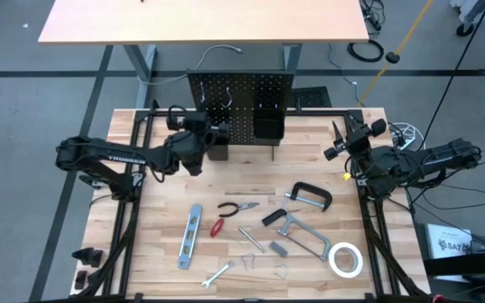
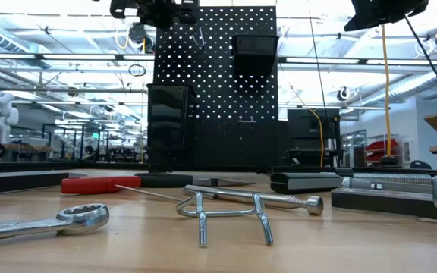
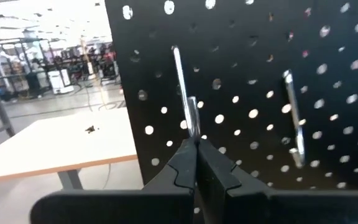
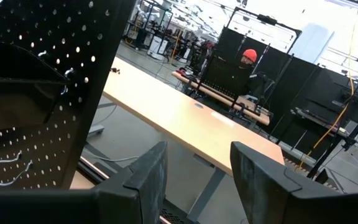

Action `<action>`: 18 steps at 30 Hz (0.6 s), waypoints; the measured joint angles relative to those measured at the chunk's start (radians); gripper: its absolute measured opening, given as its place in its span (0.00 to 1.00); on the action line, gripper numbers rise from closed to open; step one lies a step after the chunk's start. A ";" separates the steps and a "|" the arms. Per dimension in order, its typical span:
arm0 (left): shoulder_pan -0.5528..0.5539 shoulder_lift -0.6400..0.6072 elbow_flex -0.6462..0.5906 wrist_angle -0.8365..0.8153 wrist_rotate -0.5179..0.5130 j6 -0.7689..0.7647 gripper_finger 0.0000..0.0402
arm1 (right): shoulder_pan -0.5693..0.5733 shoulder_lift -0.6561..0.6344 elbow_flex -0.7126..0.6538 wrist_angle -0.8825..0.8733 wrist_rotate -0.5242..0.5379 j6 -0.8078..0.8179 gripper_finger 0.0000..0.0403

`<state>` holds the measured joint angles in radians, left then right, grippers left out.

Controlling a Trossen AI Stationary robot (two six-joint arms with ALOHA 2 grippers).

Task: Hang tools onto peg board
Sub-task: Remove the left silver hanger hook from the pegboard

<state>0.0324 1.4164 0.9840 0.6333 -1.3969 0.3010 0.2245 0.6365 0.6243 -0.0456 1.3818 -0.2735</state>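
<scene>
A robot with two dark arms works at a tan wooden table (image 1: 158,252). At the far edge stands the upright black perforated metal peg board (image 1: 241,101), carrying silver hooks and two black box-shaped bins. The left gripper (image 3: 196,144) is raised against the board's face, its fingers pressed together on a thin silver wire hook (image 3: 185,87) that lies against the holes. The right gripper (image 4: 197,163) waits at the table's right edge, fingers parted and holding nothing.

None of the tools is hung: the blue-grey level (image 1: 190,236), dark-handled pliers (image 1: 238,207), red-handled screwdriver (image 1: 217,227), black C-clamp (image 1: 310,196), grey hacksaw, silver wrench (image 1: 217,275) and white tape roll (image 1: 344,259) all lie on the tabletop.

The step in hand looks like seating a hook. Next, probably, comes pressing its prongs fully into the holes, then releasing
</scene>
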 joint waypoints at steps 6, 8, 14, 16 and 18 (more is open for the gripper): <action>-0.032 -0.027 0.000 0.004 -0.036 0.002 0.02 | 0.000 0.000 0.000 -0.002 0.000 0.001 0.41; -0.044 -0.040 0.000 0.008 -0.049 0.003 0.02 | 0.000 0.000 0.000 -0.002 0.000 0.001 0.41; -0.073 -0.079 0.000 0.016 -0.056 0.001 0.02 | 0.000 0.000 0.000 -0.001 0.000 0.001 0.41; -0.080 -0.093 0.000 0.017 -0.056 0.001 0.02 | 0.000 0.000 0.000 -0.001 0.000 0.001 0.41; -0.081 -0.105 0.000 0.017 -0.056 0.000 0.02 | 0.000 0.000 0.000 -0.001 0.000 0.001 0.41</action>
<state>-0.0488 1.3117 0.9844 0.6504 -1.4525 0.3008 0.2245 0.6364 0.6243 -0.0467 1.3817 -0.2726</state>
